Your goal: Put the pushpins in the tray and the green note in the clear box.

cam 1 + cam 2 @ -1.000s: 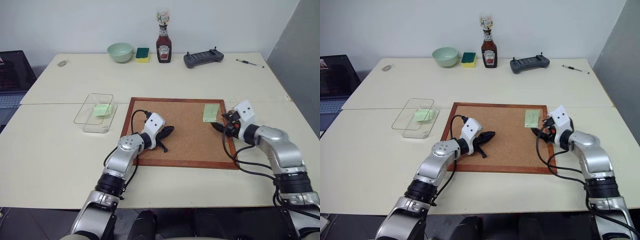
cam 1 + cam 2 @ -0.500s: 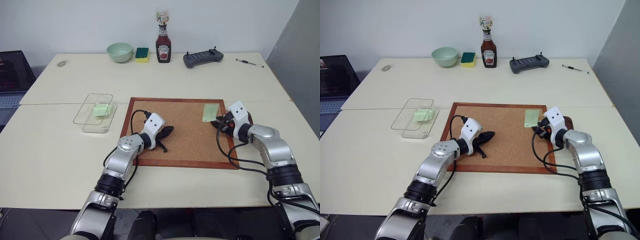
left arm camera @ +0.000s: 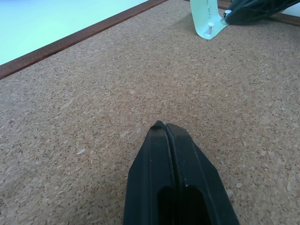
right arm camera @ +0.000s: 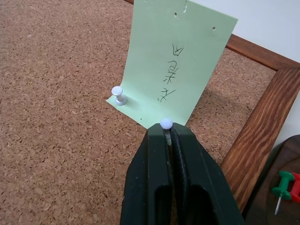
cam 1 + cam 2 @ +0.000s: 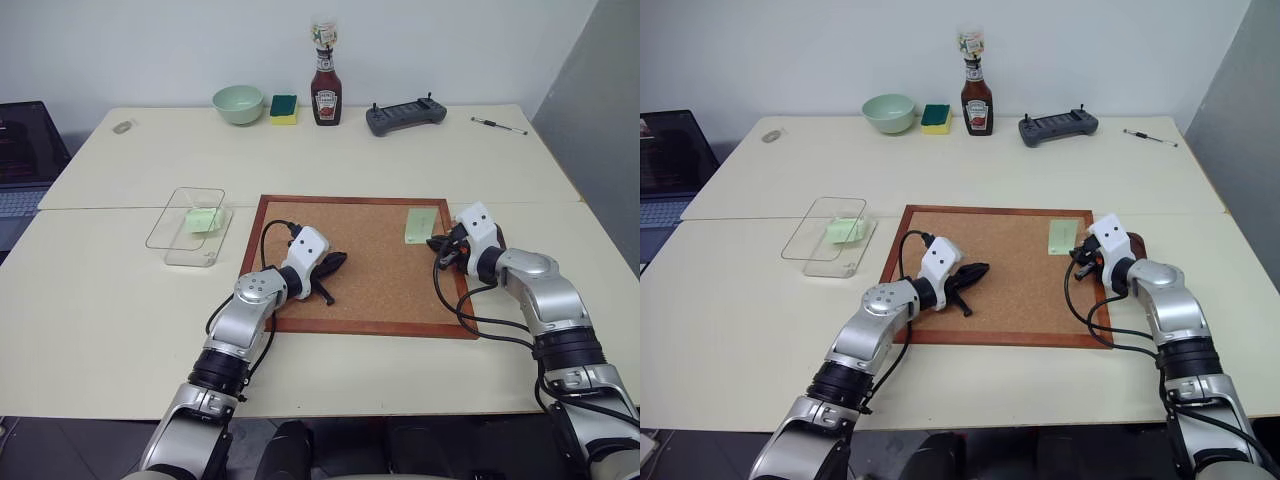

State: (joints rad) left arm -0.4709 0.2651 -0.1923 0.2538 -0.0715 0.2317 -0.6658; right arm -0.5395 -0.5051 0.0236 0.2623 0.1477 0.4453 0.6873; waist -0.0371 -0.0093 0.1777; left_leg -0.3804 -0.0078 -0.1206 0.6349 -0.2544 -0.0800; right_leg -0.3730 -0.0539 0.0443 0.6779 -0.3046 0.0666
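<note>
The green note (image 4: 180, 70) lies on the corkboard (image 5: 370, 290) near its far right corner, with handwriting on it. A white pushpin (image 4: 118, 95) stands in one near corner of the note. My right gripper (image 4: 167, 133) is shut on a second white pushpin (image 4: 165, 123) at the other near corner. The dark reddish-brown tray (image 5: 1136, 241) sits just right of the board and holds a green pushpin (image 4: 282, 180) and a red one. My left gripper (image 5: 340, 262) is shut and empty over the board's left half. The clear box (image 5: 190, 225) stands left of the board.
Another green note (image 5: 204, 219) lies inside the clear box. Along the table's far edge stand a pale green bowl (image 5: 239, 103), a sponge (image 5: 285, 109), a ketchup bottle (image 5: 326, 90), a black controller (image 5: 405, 117) and a pen (image 5: 500, 126). A laptop (image 5: 25, 150) is at far left.
My right gripper moved in to the note's near corner and shut on the white pushpin. The left arm stayed still.
</note>
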